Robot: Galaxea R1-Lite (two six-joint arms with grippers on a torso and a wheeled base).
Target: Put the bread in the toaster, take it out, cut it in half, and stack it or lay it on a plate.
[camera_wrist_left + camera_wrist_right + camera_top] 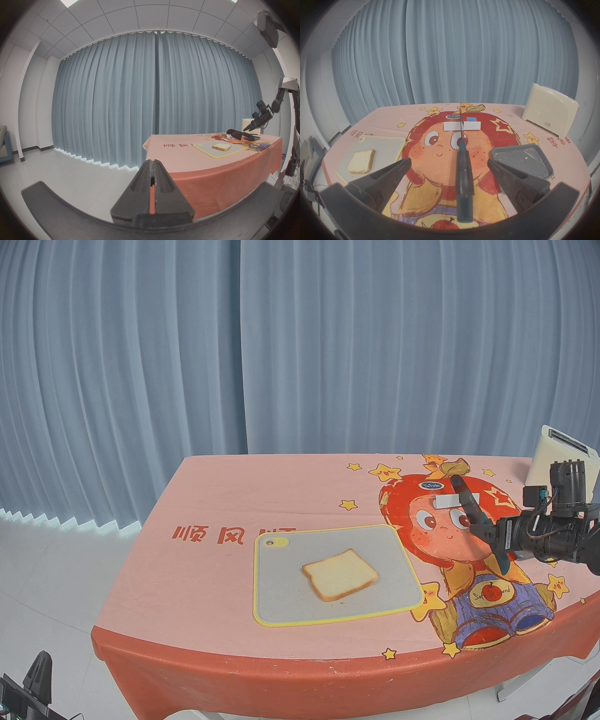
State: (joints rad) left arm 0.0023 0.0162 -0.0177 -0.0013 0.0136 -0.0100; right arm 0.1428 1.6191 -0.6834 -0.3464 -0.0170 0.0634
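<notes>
Bread: one whole, uncut slice of bread (340, 574) lies flat on the cutting board (281, 596), in the near middle of the bench (219, 502).

Knife: the knife (464, 178) sits on the right half of the bench. Its handle is at the near end and its thin blade points to the far side, crossing a white label (472, 126).

Right tool: the right tool (449, 161) hangs over the knife handle with its fingers spread wide, one on each side. Nothing is in its grip.

Left tool: the left tool (152, 168) is pressed shut and empty, low beyond the bench's near-left corner and well apart from everything on it.

Toaster: the cream toaster (562, 452) stands at the far right edge, with no bread seen in its slot.

Tray: a grey tray (522, 159) lies just right of the knife and probably serves as the plate.

Step in hand: this looks like the pick-up of the knife ahead of the cut.

Key relation: the handle's long axis runs in line with the right tool, so the fingers would close across its width. The bread lies to the left of that tool and a little nearer, so the right arm is by far the closer to both.

Risk: a thin blade may twist in the grip if the handle is caught off centre.
</notes>
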